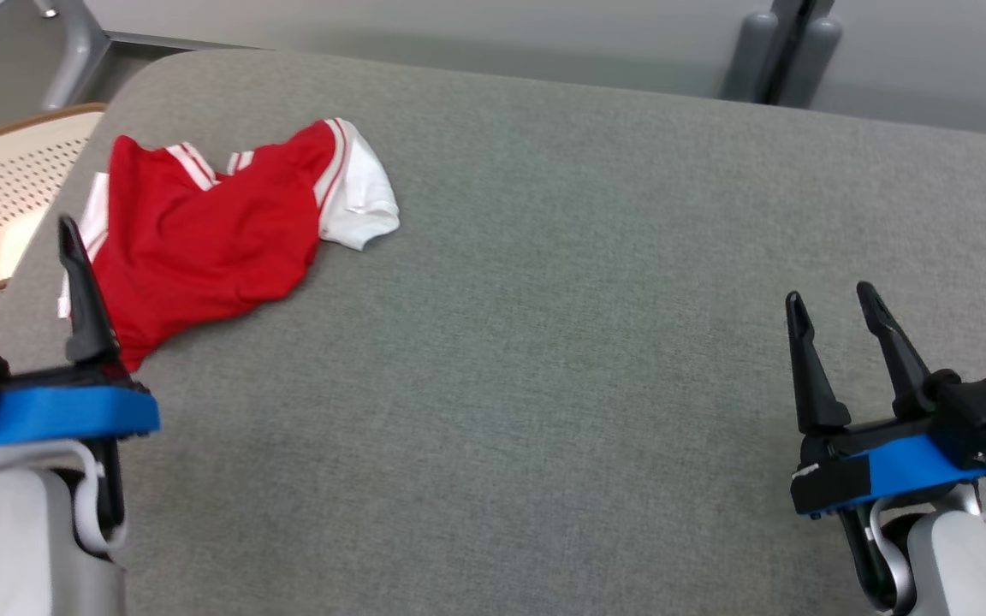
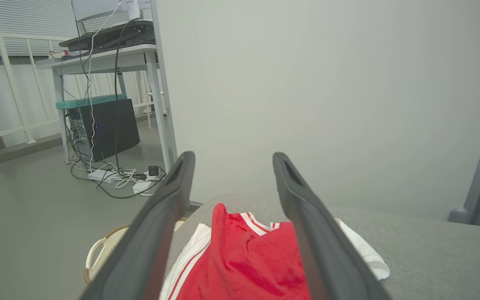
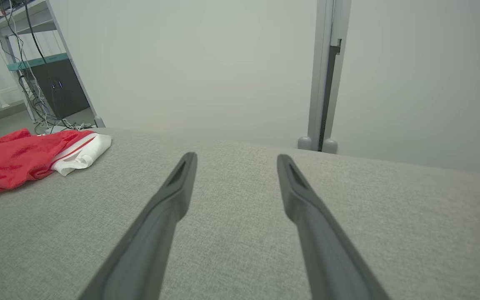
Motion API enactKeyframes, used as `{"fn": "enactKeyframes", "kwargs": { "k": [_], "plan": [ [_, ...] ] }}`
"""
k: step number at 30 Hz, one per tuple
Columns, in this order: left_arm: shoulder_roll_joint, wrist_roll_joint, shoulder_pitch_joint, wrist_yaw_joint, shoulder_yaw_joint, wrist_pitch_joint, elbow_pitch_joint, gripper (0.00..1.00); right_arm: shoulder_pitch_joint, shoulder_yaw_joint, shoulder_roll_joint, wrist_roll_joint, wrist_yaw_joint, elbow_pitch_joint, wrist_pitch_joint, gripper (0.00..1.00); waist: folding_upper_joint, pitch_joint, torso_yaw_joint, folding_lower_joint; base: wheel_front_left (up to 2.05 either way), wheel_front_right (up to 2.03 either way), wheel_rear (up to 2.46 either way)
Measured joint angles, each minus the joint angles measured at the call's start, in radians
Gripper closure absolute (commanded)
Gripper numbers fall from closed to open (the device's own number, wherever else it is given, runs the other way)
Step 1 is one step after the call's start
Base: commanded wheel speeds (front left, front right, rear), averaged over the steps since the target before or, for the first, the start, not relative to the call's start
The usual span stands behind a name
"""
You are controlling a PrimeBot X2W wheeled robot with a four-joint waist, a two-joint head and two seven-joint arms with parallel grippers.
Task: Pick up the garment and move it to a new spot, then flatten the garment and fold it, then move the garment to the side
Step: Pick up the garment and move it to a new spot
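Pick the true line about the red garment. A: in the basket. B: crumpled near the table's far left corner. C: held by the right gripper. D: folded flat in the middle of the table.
B: the garment lies bunched on the grey table, just ahead of the open left gripper.

A perforated cream basket sits beside the grey padded table.
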Motion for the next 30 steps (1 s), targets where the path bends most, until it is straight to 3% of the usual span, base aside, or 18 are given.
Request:
{"fn": "enactKeyframes", "kwargs": {
  "k": [15,24,30],
  "plan": [
    [0.182,-0.040,-0.394,-0.043,0.014,0.059,0.261,0.00,-0.029,-0.056,-0.024,-0.031,0.000,-0.181,0.053,0.00,0.0000,0.211,-0.157,0.0001,0.00,0.00,0.00],
    [0.199,-0.103,-0.442,-0.061,-0.036,0.171,0.509,0.00,-0.028,-0.081,-0.031,-0.034,0.000,-0.223,0.058,0.00,0.0000,0.269,-0.175,0.0001,0.00,0.00,0.00],
    [0.179,-0.145,-0.450,-0.062,-0.097,0.255,0.610,0.00,-0.028,-0.086,-0.031,-0.043,0.000,-0.234,0.065,0.00,0.0000,0.271,-0.161,0.0000,0.00,0.00,0.00]
  ]
}}
